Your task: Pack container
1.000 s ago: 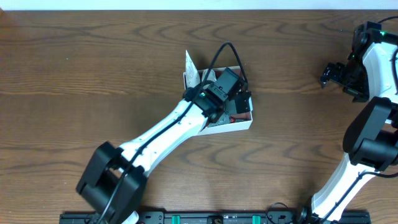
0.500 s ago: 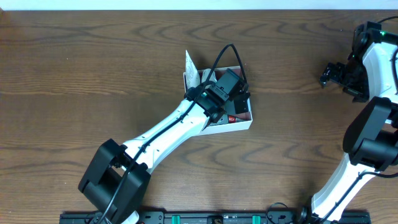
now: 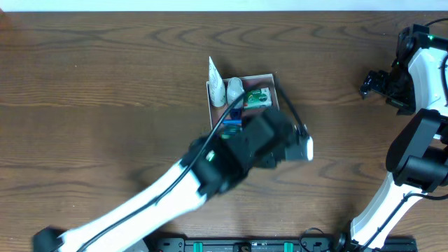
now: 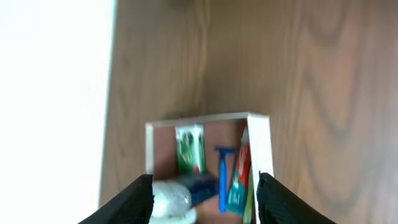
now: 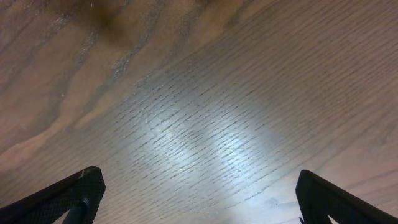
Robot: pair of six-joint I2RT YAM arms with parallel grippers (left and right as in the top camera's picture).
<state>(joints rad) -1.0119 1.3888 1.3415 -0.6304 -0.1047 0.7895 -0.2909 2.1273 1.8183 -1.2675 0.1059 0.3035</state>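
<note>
The shallow square cardboard container with white walls and a pinkish-brown inside (image 3: pixel 256 76) stands near the middle of the dark brown wooden surface (image 3: pixel 105 84), and some toiletries already lie in it: a small green packet (image 3: pixel 257 98), a blue razor (image 4: pixel 222 177), a white rounded bottle (image 4: pixel 169 196) and a flat red and teal packet (image 4: pixel 239 177). I judge that the container is light and not very stiff. Its thin walls probably bend under a strong pinch, and the loose things inside can slide if it tilts, so a good hold is over the rim of one wall, close to a corner where the cardboard is stronger, with the box kept level. The white tube that stands up at the far left corner is not part of the box. The left hand (image 4: pixel 205 186) is above the container with its fingers about half open and nothing between them. The right hand (image 5: pixel 199 177) is well apart, at the right edge over bare wood, wide open and also empty. In the overhead view the left arm is blurred and covers the near half of the container, but the left wrist view shows the razor and the red and teal packet there. I cannot tell if the box has a lid. The labels are too small to read, and the white area at the left of the wrist view is most likely the white background beyond the table's edge
</note>
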